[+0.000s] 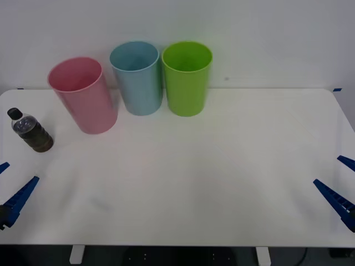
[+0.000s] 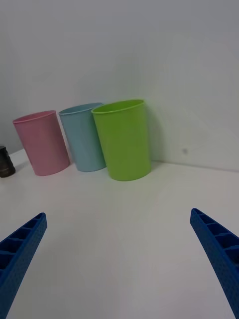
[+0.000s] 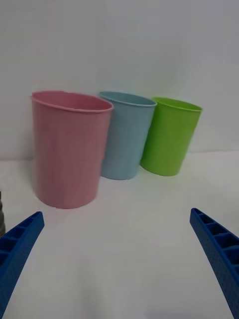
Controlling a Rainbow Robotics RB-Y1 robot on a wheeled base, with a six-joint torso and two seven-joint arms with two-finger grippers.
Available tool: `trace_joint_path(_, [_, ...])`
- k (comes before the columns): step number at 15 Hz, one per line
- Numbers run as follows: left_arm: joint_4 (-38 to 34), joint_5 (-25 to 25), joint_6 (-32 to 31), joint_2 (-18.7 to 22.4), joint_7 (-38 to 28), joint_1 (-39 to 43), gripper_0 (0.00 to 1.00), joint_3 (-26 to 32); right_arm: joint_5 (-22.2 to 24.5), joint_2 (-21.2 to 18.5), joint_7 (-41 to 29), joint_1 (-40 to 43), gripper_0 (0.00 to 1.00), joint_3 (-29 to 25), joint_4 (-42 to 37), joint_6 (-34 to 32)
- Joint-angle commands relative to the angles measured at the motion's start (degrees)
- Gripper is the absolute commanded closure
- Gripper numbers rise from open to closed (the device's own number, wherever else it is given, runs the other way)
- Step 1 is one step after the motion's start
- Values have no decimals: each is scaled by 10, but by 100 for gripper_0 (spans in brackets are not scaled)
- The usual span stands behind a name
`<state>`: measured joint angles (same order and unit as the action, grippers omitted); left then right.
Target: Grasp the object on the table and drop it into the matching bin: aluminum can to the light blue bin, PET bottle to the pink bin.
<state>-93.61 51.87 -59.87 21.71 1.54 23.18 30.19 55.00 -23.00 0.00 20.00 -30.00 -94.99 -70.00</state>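
The bottle (image 1: 30, 131) stands upright near the left edge of the table (image 1: 211, 177), its long axis vertical and its black cap on top; in the front view the cap leans toward the far left. It is clear plastic with dark brown contents. Just beside it stands the pink bin (image 1: 83, 95), a smooth tapered plastic cup, with the light blue bin (image 1: 136, 77) and the green bin (image 1: 187, 77) next in the row. The left gripper (image 3: 119, 259) and right gripper (image 2: 119, 259) hover well above the table at the near corners, ribbed blue fingers spread wide, holding nothing.
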Motion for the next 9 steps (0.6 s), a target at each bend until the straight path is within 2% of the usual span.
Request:
trace_joint_path(1, [0, 0, 48, 0, 5, 8, 0, -5, 0, 0, 0, 0, 0, 0, 0, 0])
trace_joint_path(9, [13, 3, 193, 0, 18, 16, 0, -13, 0, 0, 0, 0, 0, 0, 0, 0])
